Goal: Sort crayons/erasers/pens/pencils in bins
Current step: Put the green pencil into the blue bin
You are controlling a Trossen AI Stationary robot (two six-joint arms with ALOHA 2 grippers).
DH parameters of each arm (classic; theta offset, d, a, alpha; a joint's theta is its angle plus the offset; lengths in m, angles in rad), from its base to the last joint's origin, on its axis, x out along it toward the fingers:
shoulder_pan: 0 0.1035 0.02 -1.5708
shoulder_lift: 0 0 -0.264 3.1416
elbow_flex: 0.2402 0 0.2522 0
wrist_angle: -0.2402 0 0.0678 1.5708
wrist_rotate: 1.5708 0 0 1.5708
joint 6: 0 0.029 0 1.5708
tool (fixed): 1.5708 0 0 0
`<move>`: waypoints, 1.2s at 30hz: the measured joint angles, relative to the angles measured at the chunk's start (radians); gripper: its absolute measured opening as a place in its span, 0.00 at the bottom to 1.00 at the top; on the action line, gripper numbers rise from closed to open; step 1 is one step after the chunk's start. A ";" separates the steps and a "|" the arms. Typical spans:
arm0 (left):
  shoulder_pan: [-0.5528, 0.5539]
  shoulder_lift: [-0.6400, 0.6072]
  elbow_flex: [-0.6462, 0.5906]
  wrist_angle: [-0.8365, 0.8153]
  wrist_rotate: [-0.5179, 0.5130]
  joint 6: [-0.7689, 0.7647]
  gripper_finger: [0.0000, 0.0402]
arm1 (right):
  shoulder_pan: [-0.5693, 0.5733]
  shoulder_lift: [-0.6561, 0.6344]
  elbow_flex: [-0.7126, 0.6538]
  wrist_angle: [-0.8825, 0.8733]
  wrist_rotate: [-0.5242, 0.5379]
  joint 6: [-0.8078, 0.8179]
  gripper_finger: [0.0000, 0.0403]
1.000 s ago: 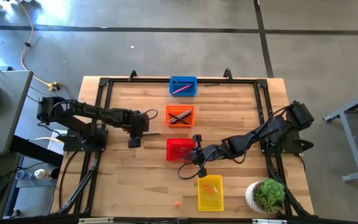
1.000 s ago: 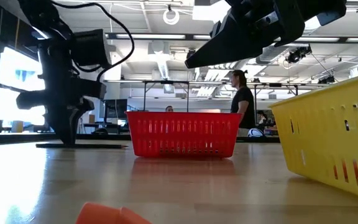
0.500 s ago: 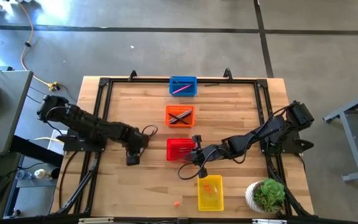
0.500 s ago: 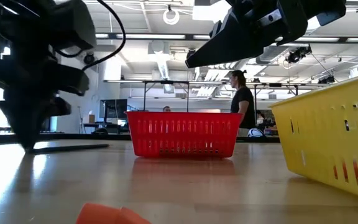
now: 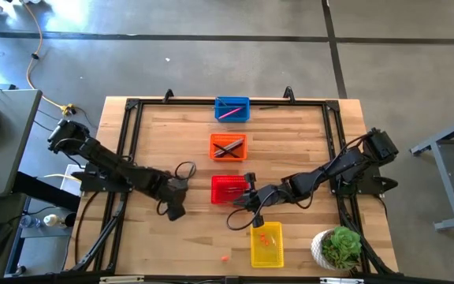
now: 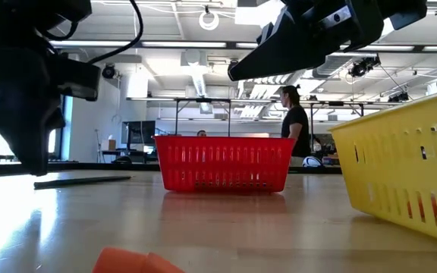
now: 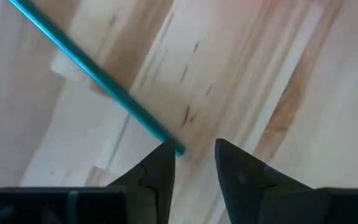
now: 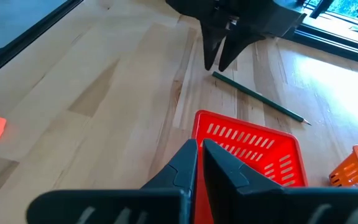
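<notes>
Fingers of the left gripper narrowly parted, tips at the end of a green pencil lying on the table, at 9 o'clock of the red bin. Right gripper fingers nearly closed, empty, above the red bin's 6 o'clock rim. Eraser lies loose at 9 o'clock of the yellow bin.

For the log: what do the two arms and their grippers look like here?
Both arms are black, jointed, with loose black cables looping beside them. The left gripper and right gripper each end in two dark, matte, wedge-shaped fingers tapering to blunt tips. No markings are readable.
</notes>
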 joint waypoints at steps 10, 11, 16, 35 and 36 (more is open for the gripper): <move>0.002 -0.004 -0.065 0.081 -0.064 -0.031 0.22 | 0.002 0.000 0.000 0.002 0.000 0.000 0.04; 0.002 -0.005 -0.072 0.082 -0.066 -0.037 0.21 | 0.002 0.000 0.000 0.002 0.000 0.000 0.04; 0.000 -0.007 -0.097 0.089 -0.079 -0.046 0.13 | 0.002 0.000 0.000 0.003 0.000 0.000 0.04; -0.065 -0.057 -0.102 0.041 -0.017 -0.084 0.09 | 0.002 0.000 0.000 0.004 0.000 -0.004 0.04; -0.072 -0.065 -0.099 0.024 -0.007 -0.093 0.09 | 0.002 0.000 0.000 0.004 0.000 -0.004 0.04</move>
